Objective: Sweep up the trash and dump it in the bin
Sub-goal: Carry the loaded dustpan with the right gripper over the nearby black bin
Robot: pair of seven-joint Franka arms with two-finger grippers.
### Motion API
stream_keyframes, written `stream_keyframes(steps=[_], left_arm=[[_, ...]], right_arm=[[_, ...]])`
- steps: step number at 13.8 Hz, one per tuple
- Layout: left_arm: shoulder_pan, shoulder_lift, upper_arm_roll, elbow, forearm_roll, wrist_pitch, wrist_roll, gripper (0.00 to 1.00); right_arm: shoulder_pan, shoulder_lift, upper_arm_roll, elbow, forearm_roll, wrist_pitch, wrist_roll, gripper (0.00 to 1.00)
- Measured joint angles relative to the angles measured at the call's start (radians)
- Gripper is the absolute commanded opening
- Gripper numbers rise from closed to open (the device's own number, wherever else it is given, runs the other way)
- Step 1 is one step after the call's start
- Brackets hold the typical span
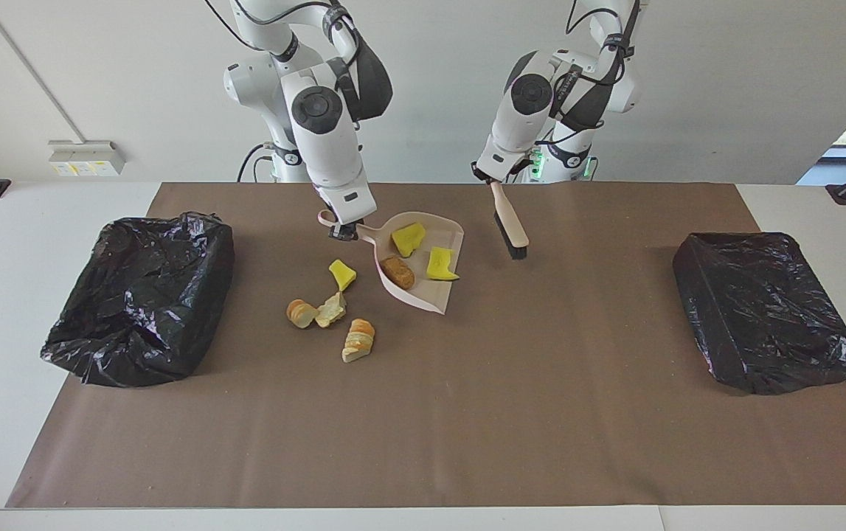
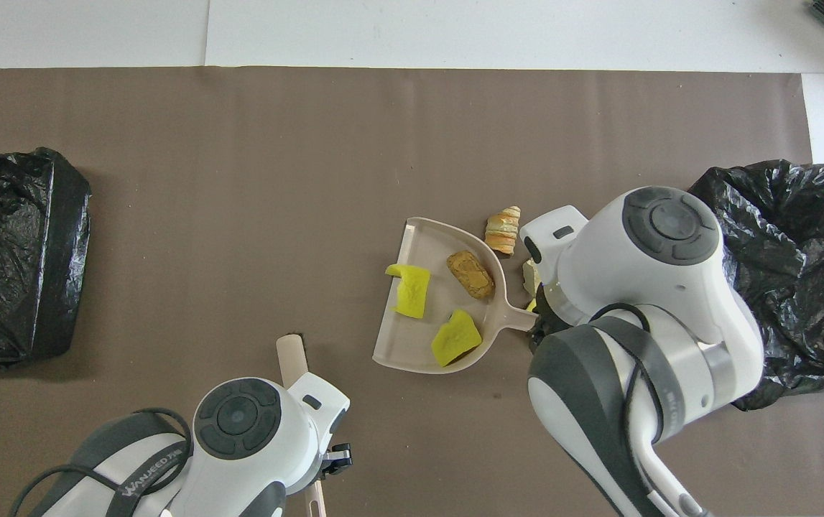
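My right gripper [image 1: 343,232] is shut on the handle of the pale pink dustpan [image 1: 423,293], which is held up above the brown mat. Two yellow chunks [image 1: 408,238] [image 1: 441,263] and a brown lump [image 1: 398,272] lie in it; the pan also shows in the overhead view [image 2: 412,348]. On the mat beside the pan, toward the right arm's end, lie a yellow chunk [image 1: 342,274] and three bread lumps [image 1: 302,313] [image 1: 331,310] [image 1: 358,340]. My left gripper [image 1: 493,179] is shut on the beige brush [image 1: 509,220], which is tilted with its black bristles down at the mat beside the pan's open side.
A bin lined with a black bag [image 1: 142,295] stands at the right arm's end of the mat [image 1: 467,413]. Another black-bagged bin [image 1: 765,310] stands at the left arm's end. In the overhead view my right arm hides most of the loose trash.
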Motion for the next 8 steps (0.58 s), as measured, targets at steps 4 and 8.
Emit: stream_keyframes(steps=[4, 8], left_arm=[[-0.154, 0.056, -0.012, -0.029, -0.003, 0.124, -0.079, 0.0], [-0.225, 0.091, -0.014, -0.029, -0.061, 0.164, -0.082, 0.0]], right_arm=[[-0.204, -0.071, -0.005, 0.037, -0.024, -0.057, -0.111, 0.0], [-0.509, -0.064, -0.014, 0.095, -0.081, -0.113, -0.385, 0.0]])
